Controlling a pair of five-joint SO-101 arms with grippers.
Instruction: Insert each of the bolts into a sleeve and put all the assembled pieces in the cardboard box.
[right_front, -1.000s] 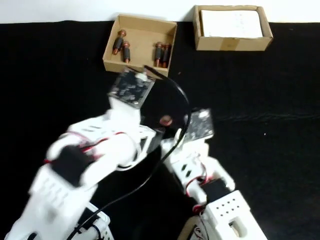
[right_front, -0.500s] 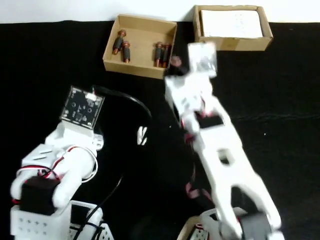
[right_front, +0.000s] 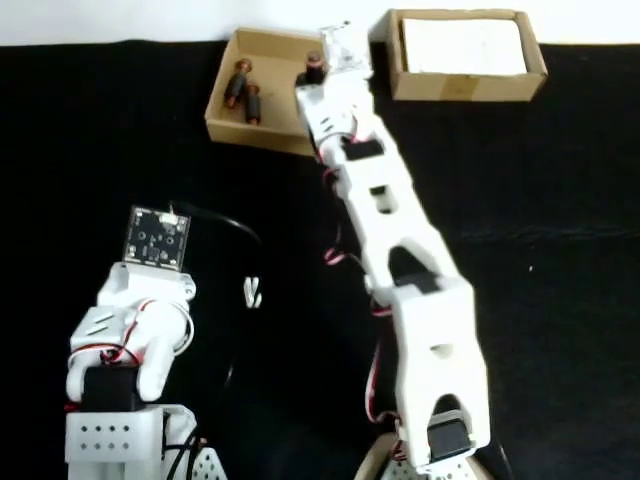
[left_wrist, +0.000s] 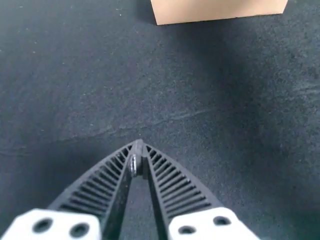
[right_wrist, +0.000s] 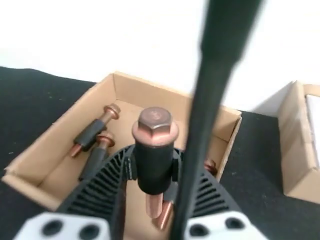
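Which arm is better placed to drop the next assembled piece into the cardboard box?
Right: the right claw holds a sleeved bolt over the cardboard box; the left claw is shut, empty, far from it.

"Bright, diffuse light. The white backdrop (right_wrist: 75, 35) washes out behind the cardboard box (right_wrist: 165, 106)."

"And the black cloth (right_front: 560, 300) soaks it up. A soft shadow lies beside the box. The white sheet (right_front: 462, 47) glares."

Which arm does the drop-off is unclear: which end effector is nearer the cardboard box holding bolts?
Right. The right end effector, shut on an assembled bolt, hangs over the cardboard box; the left end effector sits shut over black cloth, well short of it.
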